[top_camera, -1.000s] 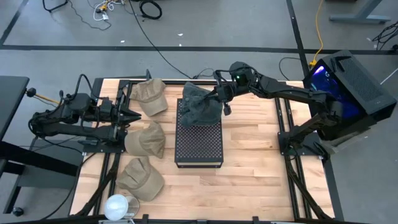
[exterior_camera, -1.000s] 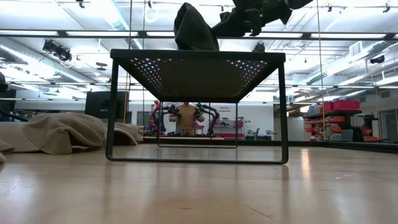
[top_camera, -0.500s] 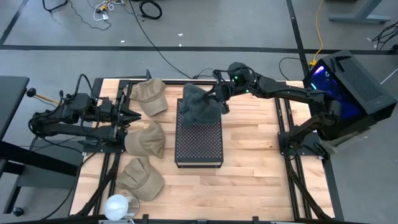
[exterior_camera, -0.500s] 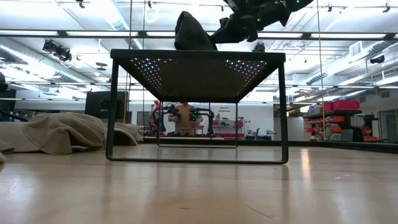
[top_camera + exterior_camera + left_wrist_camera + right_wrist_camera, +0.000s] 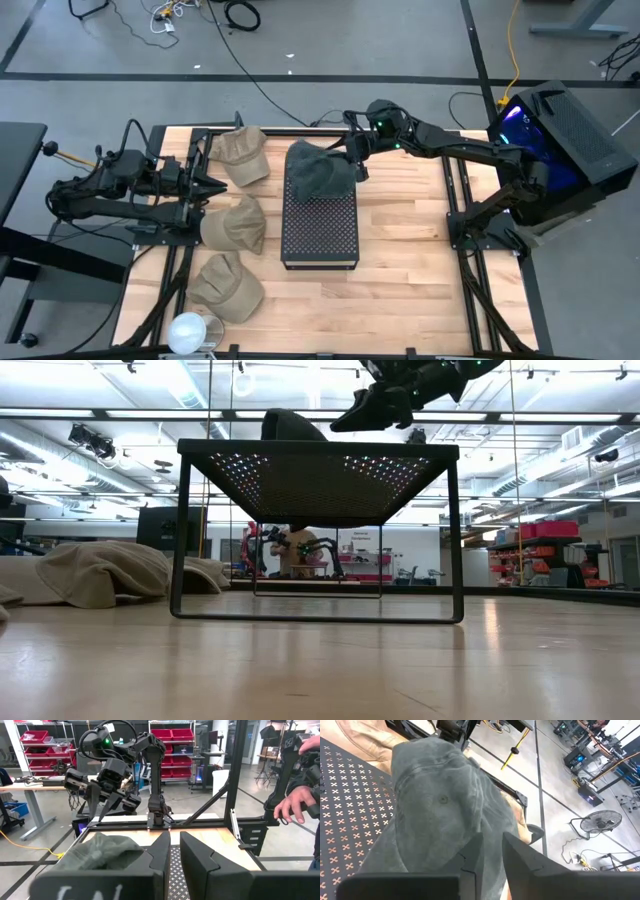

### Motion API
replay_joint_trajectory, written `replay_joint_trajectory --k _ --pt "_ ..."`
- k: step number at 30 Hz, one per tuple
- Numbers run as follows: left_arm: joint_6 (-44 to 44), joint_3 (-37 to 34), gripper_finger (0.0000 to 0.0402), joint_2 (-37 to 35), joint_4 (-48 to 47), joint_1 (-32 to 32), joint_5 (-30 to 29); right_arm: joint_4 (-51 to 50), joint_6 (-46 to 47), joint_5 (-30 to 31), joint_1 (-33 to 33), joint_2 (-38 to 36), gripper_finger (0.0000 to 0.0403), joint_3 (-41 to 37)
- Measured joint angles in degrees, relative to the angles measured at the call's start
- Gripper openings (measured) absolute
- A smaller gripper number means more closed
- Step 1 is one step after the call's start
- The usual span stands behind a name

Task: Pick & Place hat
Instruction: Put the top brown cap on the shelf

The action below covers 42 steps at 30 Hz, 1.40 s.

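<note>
Dark green cap (image 5: 320, 172) lying on the far end of the black perforated stand (image 5: 320, 230), crown up. Right gripper (image 5: 357, 160) just off the cap's far right edge, fingers parted, nothing between them. Left gripper (image 5: 212, 186) near the table's left edge, among three tan caps (image 5: 240, 155), fingers apart. Person's hand (image 5: 292, 805) visible beyond the table frame.
</note>
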Motion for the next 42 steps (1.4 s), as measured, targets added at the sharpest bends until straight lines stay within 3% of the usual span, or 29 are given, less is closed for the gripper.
replay_joint_trajectory --k 16,29,42 --pt "0.00 -0.02 0.0048 0.00 -0.02 0.01 0.00 0.63 4.79 0.14 -0.02 -0.29 0.0123 0.00" --pt "0.02 0.00 0.0048 -0.02 0.00 0.02 0.00 0.71 13.34 6.44 1.90 -8.24 0.0112 0.00" --pt "0.02 -0.02 0.0048 0.00 -0.02 0.01 -0.01 -1.56 19.87 6.57 2.12 -13.75 0.0111 -0.98"
